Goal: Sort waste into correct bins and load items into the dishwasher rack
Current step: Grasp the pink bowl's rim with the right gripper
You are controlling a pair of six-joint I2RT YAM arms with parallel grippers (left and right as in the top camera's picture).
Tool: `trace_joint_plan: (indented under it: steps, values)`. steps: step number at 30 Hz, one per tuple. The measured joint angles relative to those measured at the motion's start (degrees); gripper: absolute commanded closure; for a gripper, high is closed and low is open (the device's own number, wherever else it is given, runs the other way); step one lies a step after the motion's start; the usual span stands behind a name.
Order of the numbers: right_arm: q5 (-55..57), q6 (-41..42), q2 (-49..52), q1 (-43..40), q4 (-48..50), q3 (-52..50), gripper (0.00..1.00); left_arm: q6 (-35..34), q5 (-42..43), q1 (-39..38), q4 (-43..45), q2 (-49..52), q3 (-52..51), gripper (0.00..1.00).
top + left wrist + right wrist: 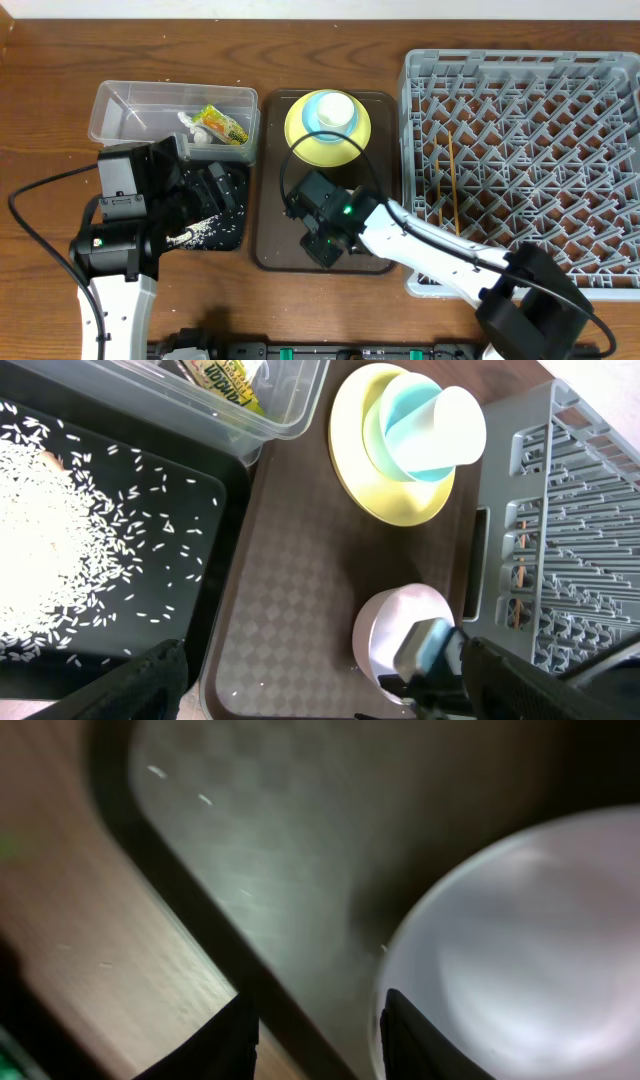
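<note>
The right pincer [320, 1020] hangs low over the near end of the brown serving tray [290, 590], its fingers partway apart and clamped on nothing. In its own wrist view one finger sits at the rim of the white bowl [400, 628] and the other stands outside it, with bare tray showing in the gap. The bowl is right under the pincer, a little to one side, resting on the tray and not yet gripped. The step in hand looks to be taking that bowl to the dishwasher rack [520, 150], which lies just beside the tray on the pincer's right. To do it well, get the bowl's wall truly between the fingers before closing, then lift straight up to clear the tray's lip and the rack's wall, and only then swing right. A smooth rim may slip, so grip firmly and tilt little. Beyond the pincer the yellow-green plate [300, 138] carries the light blue cup [415, 435] — stay clear of that stack. Two chopsticks [450, 180] already lie in the rack, so set the bowl away from them. The left pincer [330, 685] is spread wide and empty, off to the left above the black tray [200, 490] of rice [50, 540].
</note>
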Motion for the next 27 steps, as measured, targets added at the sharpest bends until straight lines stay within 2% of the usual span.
trace_joint_plan:
  steps: [7,18,21,23,27]
  values:
    - [5.3,2.8,0.0,1.0,0.4,-0.5,0.82,0.0,0.0,0.0,0.0,0.0,0.0,0.1]
    - [6.9,3.7,0.0,1.1,3.9,-2.8,0.83,0.0,0.0,0.0,0.0,0.0,0.0,0.1]
    - [7.2,3.9,0.0,1.6,4.5,-4.0,0.89,0.0,0.0,0.0,0.0,0.0,0.0,0.1]
    - [7.3,3.8,0.0,2.1,4.7,-4.1,0.99,0.0,0.0,0.0,0.0,0.0,0.0,0.1]
    - [8.0,4.1,0.0,2.3,6.4,-4.1,0.99,0.0,0.0,0.0,0.0,0.0,0.0,0.11]
